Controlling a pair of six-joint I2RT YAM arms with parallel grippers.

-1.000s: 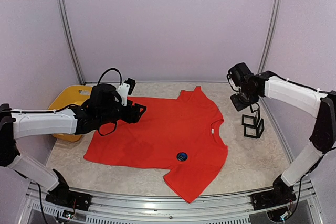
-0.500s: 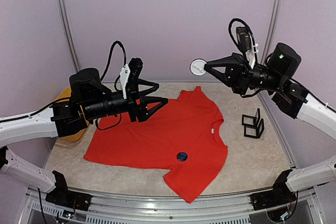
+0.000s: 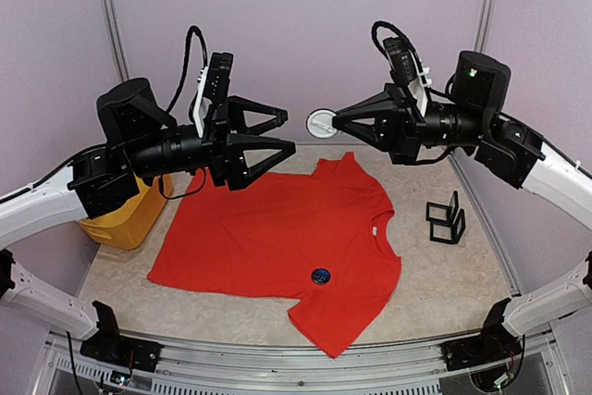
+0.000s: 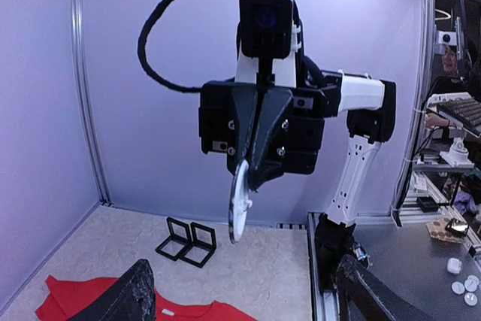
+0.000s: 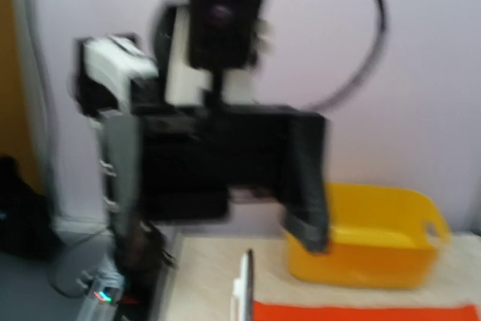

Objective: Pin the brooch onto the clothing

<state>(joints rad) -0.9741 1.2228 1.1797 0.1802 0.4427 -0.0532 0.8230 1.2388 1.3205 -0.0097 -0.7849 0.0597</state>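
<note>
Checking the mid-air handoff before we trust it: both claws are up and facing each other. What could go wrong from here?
1. The right claw pinches the white disc only near its edge, high above the red T-shirt. A slip would likely drop it.
2. The left claw is open and aimed at the disc. A slightly off approach could knock it loose.

Pale lilac wall panels [image 3: 296,43] at 12 o'clock, metal uprights [image 3: 118,62] at 10 and 2; mottled beige tabletop [image 3: 444,275] at 6.
</note>
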